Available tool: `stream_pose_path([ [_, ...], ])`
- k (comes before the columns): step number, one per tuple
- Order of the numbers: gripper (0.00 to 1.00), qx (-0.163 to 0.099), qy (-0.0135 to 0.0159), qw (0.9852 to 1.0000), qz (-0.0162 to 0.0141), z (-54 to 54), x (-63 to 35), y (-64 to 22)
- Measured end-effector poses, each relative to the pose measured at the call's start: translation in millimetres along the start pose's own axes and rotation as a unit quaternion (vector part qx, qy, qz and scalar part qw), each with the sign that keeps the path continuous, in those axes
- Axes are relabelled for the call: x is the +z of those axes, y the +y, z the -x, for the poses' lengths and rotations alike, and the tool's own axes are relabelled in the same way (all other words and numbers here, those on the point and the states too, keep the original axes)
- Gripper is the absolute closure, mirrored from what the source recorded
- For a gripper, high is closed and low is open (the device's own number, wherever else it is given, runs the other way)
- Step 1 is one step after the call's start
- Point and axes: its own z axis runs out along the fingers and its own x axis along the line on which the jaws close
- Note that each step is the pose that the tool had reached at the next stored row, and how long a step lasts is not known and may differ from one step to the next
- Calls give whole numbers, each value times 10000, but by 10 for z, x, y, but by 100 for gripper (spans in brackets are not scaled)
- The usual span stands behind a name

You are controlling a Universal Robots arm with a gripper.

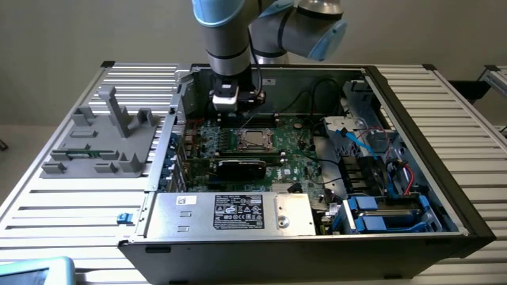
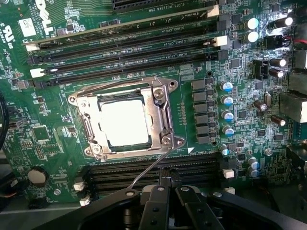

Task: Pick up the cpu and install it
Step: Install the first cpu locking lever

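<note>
Above the memory slots (image 2: 153, 167) just beside the socket, the hand (image 2: 168, 184) hangs with its fingers closed together. The cpu (image 2: 123, 122) lies flat inside the socket's metal frame (image 2: 165, 115), near the middle of the green motherboard (image 2: 43, 139), in the open computer case (image 1: 428, 119) on the table (image 1: 79, 202).

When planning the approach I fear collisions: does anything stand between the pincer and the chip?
The chip lies under a metal frame that covers its edges. A thin wire lever slants between that frame and the shut pincer; otherwise nothing visible.
</note>
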Motion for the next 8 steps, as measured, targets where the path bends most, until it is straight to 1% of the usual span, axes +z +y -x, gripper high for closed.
stream_pose_path([
  [2, 89, 17, 2, 10000, -15, -3, -4, 16],
  [7, 89, 56, -5, 9999, -99, -6, -11, 51],
  [8, 89, 62, -4, 9999, -107, -2, -6, 57],
])
